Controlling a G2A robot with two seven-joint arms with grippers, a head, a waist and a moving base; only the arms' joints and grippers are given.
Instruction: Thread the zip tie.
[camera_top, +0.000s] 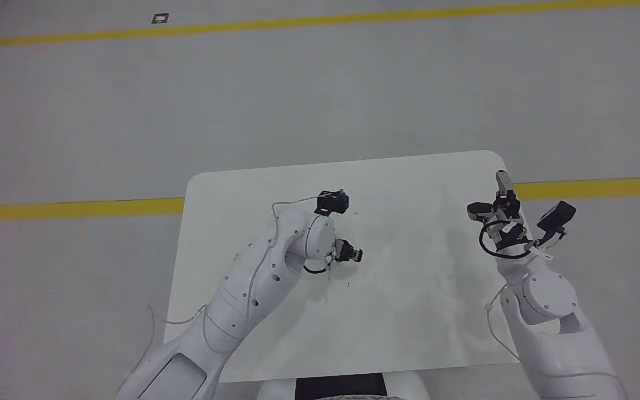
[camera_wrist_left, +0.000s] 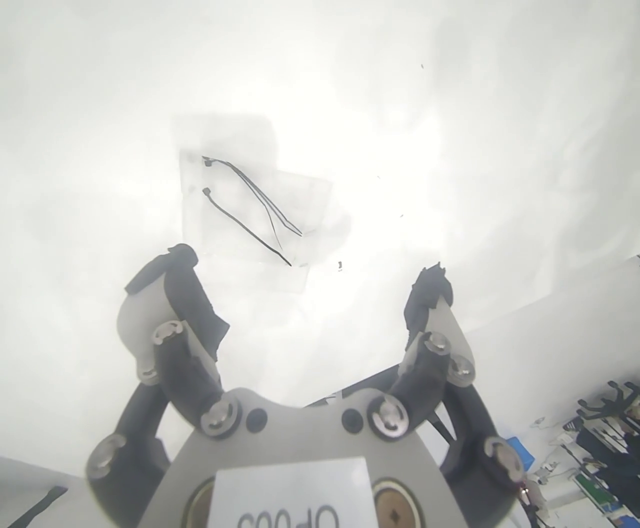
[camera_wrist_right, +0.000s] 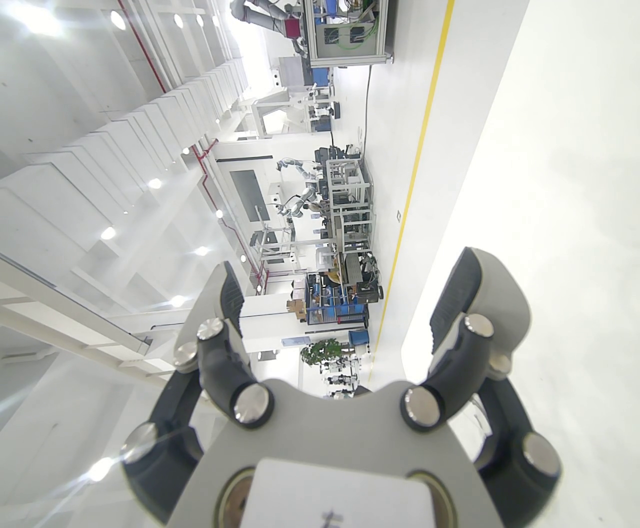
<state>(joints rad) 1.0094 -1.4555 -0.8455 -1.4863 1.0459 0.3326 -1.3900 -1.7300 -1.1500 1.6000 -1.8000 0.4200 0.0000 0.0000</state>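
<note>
Three thin black zip ties (camera_wrist_left: 248, 211) lie loose and unthreaded on a clear plastic tray (camera_wrist_left: 310, 192) on the white table (camera_top: 420, 310). My left gripper (camera_wrist_left: 305, 272) hovers above the table just short of the tray, open, with nothing between its black-padded fingers (camera_wrist_left: 175, 280). From above, the left gripper (camera_top: 348, 228) sits over the table's middle left. My right gripper (camera_wrist_right: 345, 275) is open and empty, turned on its side and facing out into the room. In the top view the right gripper (camera_top: 503, 190) is near the table's far right edge.
A tiny black fragment (camera_wrist_left: 340, 266) lies on the table beside the tray's corner. The table's edge (camera_wrist_left: 505, 320) runs well away from the left gripper. A yellow floor line (camera_top: 90, 209) passes behind the table.
</note>
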